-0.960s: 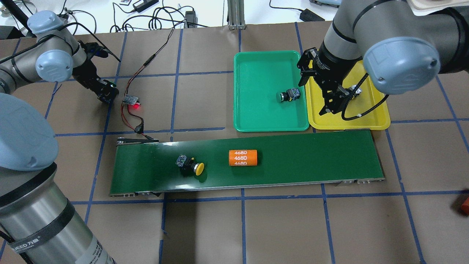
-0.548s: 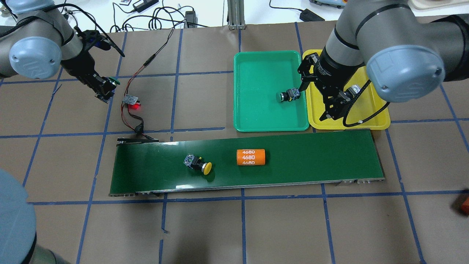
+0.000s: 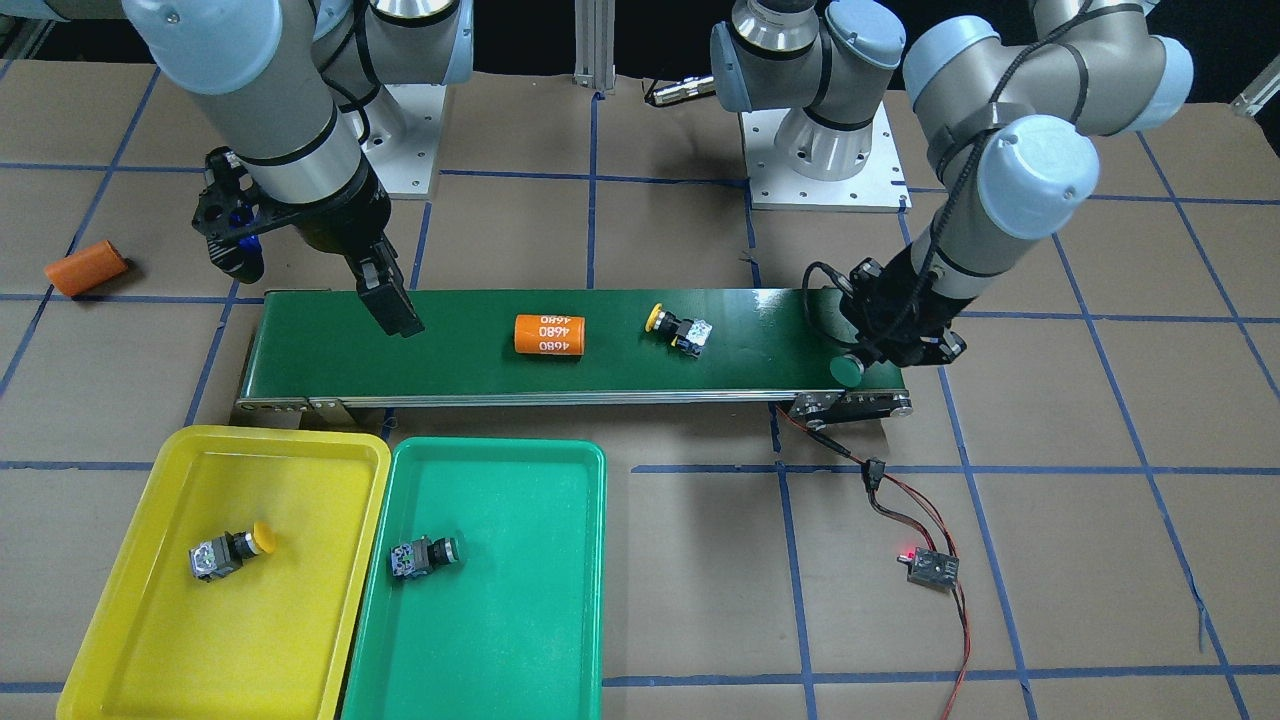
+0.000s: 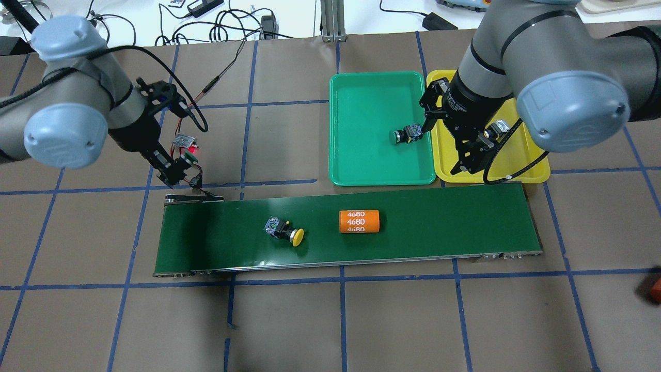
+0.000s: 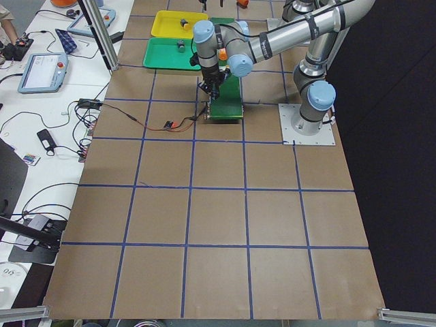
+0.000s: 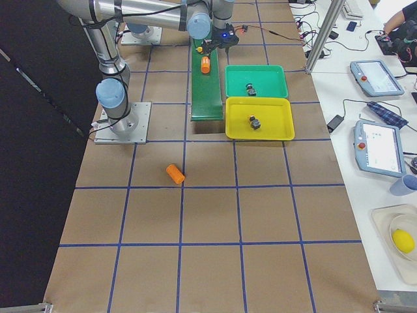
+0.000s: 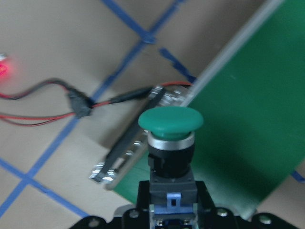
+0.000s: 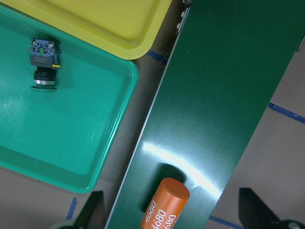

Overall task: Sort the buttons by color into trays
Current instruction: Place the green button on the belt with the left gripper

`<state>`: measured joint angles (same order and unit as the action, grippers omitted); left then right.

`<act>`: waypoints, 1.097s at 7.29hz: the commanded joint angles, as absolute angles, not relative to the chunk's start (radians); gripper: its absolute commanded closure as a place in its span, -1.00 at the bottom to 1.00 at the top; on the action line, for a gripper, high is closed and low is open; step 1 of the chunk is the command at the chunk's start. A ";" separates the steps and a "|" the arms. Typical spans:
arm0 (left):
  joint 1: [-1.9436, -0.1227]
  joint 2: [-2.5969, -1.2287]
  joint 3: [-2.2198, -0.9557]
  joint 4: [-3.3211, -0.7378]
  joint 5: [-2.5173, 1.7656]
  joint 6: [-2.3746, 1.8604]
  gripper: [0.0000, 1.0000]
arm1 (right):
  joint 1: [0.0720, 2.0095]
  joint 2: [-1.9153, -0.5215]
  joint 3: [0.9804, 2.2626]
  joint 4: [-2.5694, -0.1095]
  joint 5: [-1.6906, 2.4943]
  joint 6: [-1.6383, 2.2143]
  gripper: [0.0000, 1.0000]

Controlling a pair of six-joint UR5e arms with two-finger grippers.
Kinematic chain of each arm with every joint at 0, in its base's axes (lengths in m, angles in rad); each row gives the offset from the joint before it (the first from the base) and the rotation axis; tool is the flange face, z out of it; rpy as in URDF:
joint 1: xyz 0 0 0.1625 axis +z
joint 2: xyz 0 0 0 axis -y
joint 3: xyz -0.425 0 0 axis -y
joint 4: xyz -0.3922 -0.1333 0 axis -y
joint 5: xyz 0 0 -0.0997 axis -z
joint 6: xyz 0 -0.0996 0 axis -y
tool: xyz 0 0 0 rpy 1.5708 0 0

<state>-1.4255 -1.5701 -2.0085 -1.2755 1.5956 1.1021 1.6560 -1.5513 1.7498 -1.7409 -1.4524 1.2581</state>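
**Left arm.** The left fingers (image 4: 174,171) are closed on a green-capped push-button with a black body (image 7: 170,138). They grip it by the body, and the cap points away from the wrist. The held unit is at the end of the long dark-green conveyor belt (image 4: 439,222), over the belt's corner. This end is close to the small black circuit board with red wires (image 3: 932,570).

**Right arm.** The right fingers (image 3: 392,305) are spread wide and carry nothing. They hang above the opposite end of the belt, on the side nearest the trays.

**Belt contents.**
- One yellow-capped push-button (image 4: 283,231) lies on its side near the middle of the belt.
- An orange cylinder printed "4680" (image 4: 360,221) also lies on the belt, apart from that button, toward the right arm's end.

**Trays.** The shallow yellow plastic tray (image 3: 250,640) and the shallow green plastic tray (image 3: 500,620) stand side by side on the brown bench (image 4: 361,320). Their long edges are touching or nearly so.
- The yellow tray holds one yellow-capped button (image 3: 228,550), lying on its side.
- The green tray holds one green-capped button (image 3: 425,555), lying on its side near the wall next to the yellow tray.

**Other items.** A second orange cylinder (image 3: 85,267) lies on the bench, well apart from the belt.
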 commanded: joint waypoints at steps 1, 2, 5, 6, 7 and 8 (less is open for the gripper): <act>-1.495 -1.502 -2.101 -1.244 1.601 1.172 1.00 | 1.741 -1.549 1.764 -1.753 -1.526 1.331 -1.00; -1.526 -1.532 -2.103 -1.174 1.601 1.208 1.00 | 1.765 -1.543 1.781 -1.826 -1.532 1.350 -1.00; -1.532 -1.546 -2.181 -1.042 1.598 1.206 -1.00 | 1.772 -1.526 1.812 -1.890 -1.526 1.428 -1.00; -1.532 -1.530 -2.174 -1.023 1.604 1.203 -1.00 | 1.772 -1.525 1.813 -1.888 -1.529 1.430 -1.00; -1.525 -1.505 -2.157 -1.023 1.602 1.213 -1.00 | 1.772 -1.523 1.813 -1.890 -1.529 1.465 -1.00; -1.525 -1.499 -2.088 -1.040 1.609 1.192 -1.00 | 1.772 -1.519 1.813 -1.890 -1.525 1.536 -1.00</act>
<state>-1.5273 -1.5135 -2.1439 -1.0324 1.6037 1.2044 1.7716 -1.5231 1.8124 -1.8890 -1.5279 1.4694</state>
